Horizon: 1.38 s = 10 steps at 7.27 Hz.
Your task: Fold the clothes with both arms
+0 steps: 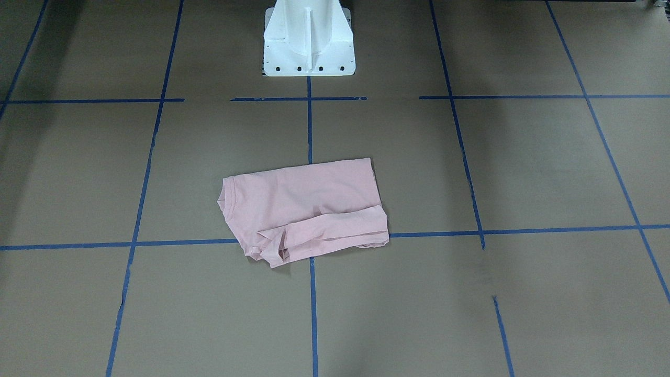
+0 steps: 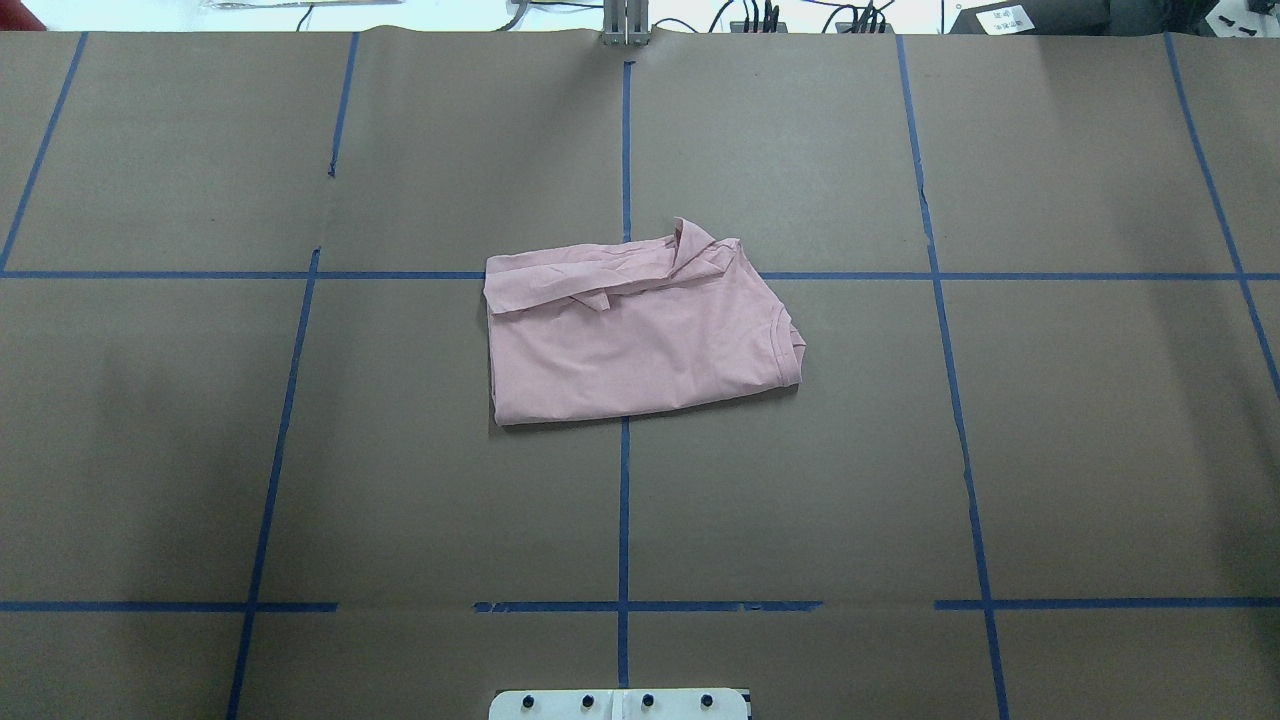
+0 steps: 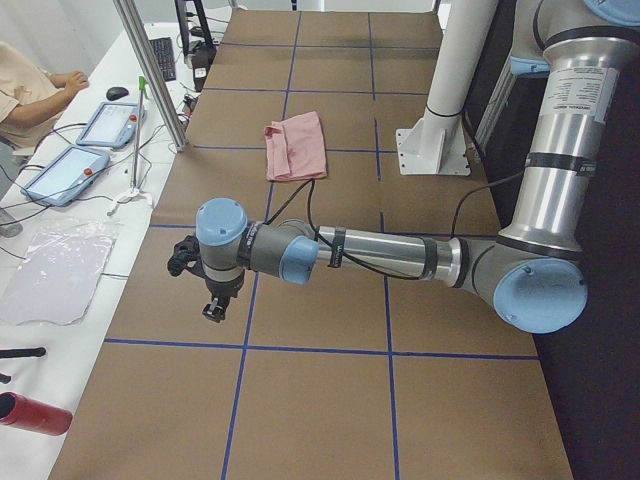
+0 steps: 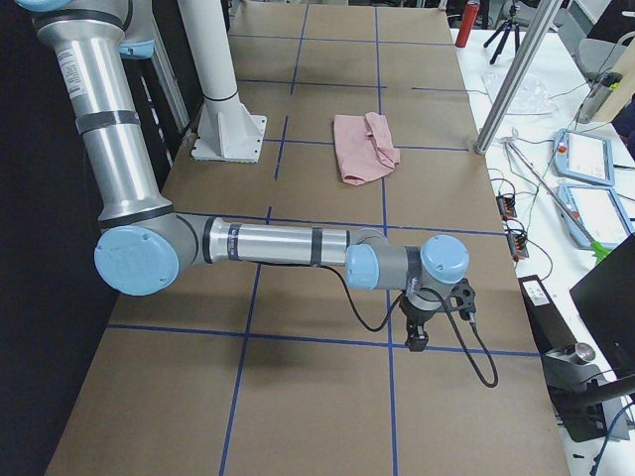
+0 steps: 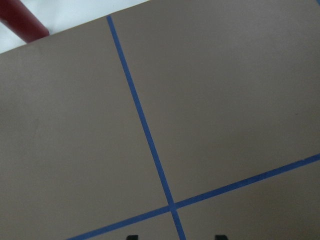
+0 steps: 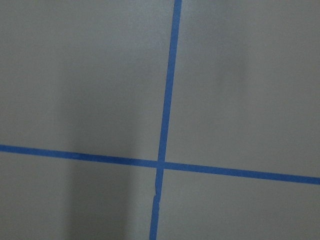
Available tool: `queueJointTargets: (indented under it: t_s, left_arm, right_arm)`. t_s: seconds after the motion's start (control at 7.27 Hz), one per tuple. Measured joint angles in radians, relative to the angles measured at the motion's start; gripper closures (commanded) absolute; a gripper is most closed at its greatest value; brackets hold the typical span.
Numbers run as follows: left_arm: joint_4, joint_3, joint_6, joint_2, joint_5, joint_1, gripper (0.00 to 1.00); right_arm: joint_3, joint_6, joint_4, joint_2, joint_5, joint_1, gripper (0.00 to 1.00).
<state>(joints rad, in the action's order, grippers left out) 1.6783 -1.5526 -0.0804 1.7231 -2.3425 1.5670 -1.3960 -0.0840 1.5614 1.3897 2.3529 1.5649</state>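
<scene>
T-shirt (image 2: 640, 340) lies folded on the table (image 2: 300, 450) (collar toward robot's right)

Of the left gripper (image 3: 214, 306), held well to the left of the shirt (image 2: 640, 340), only two dark fingertips (image 5: 131, 237) are caught at the bottom edge of its wrist view, set apart. The right gripper (image 4: 419, 340), well to the shirt's right, is seen only small and from the side, so its jaws cannot be judged. The shirt's lower layers are hidden under its folded top, and the white pedestal (image 1: 309, 42) behind the shirt, a person (image 3: 25, 90) and a red bottle (image 3: 35, 414) are cut off by picture edges.
</scene>
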Motion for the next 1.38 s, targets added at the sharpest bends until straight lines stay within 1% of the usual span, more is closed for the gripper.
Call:
queueJointTargets:
  t_s: [0.14,0.28,0.41,0.55,0.69,0.96,1.38]
  left_arm:
    - [-0.074,-0.04,0.016,-0.018,-0.011,0.0,0.0]
    - [-0.097,-0.095,0.038,-0.085,-0.016,0.002,0.0]
    - [-0.092,-0.175,0.05,-0.171,-0.02,0.005,0.0]
    - [-0.086,-0.233,0.056,-0.232,-0.023,0.006,0.0]
    - [-0.079,-0.244,0.058,-0.255,-0.033,0.006,0.0]
    - [-0.067,-0.222,0.058,-0.259,-0.067,0.007,0.0]
    - [-0.064,-0.202,0.062,-0.257,-0.074,0.008,0.0]
  right_arm:
    - [-0.085,-0.001,0.034,0.041,0.003,0.003,0.0]
    - [-0.165,0.0,0.101,0.064,0.01,0.004,0.0]
    - [-0.22,0.0,0.172,0.072,0.021,0.004,0.0]
    - [-0.252,0.0,0.225,0.077,0.024,0.004,0.0]
    - [-0.267,-0.003,0.248,0.093,0.016,0.004,0.0]
    - [-0.303,-0.012,0.246,0.152,-0.003,0.004,0.0]
    - [-0.314,-0.008,0.241,0.179,-0.009,0.004,0.0]
